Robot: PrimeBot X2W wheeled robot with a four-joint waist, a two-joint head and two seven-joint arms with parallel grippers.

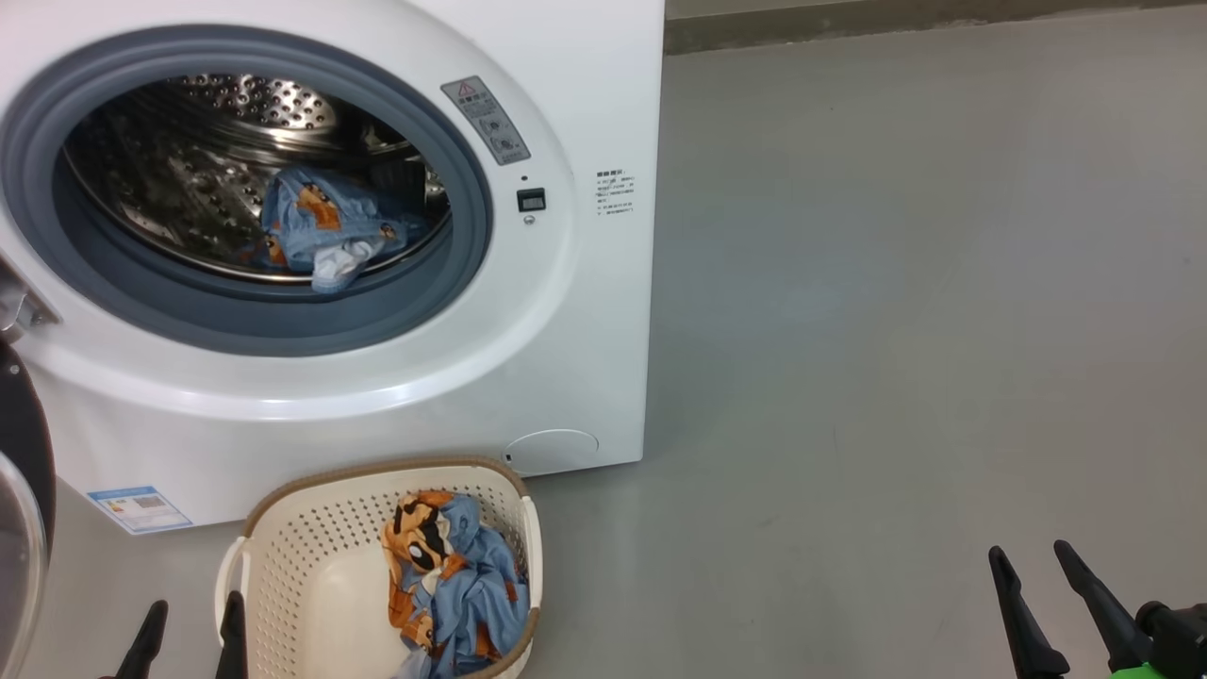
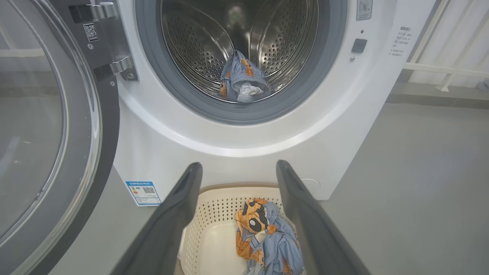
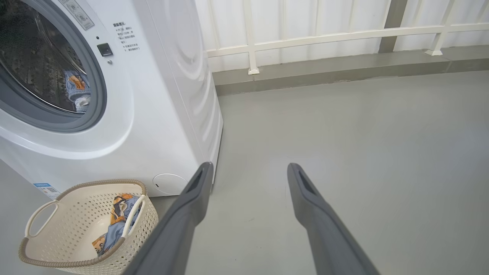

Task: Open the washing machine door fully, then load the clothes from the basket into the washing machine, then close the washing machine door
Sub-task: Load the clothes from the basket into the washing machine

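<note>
The white washing machine [image 1: 585, 311] stands open, its black-rimmed door [image 2: 49, 126] swung wide to the left. One piece of the blue animal-print clothes [image 1: 321, 226] lies in the steel drum. Another piece [image 1: 453, 585] rests in the right half of the cream basket [image 1: 283, 556] on the floor before the machine. My left gripper [image 1: 193, 613] is open and empty at the basket's near left corner. My right gripper [image 1: 1033, 556] is open and empty over bare floor, well to the right of the machine.
Grey floor [image 1: 896, 330] spreads to the right of the machine. A white railing [image 3: 324, 36] on a low kerb runs behind it. The open door's edge [image 1: 24, 490] stands close to my left arm.
</note>
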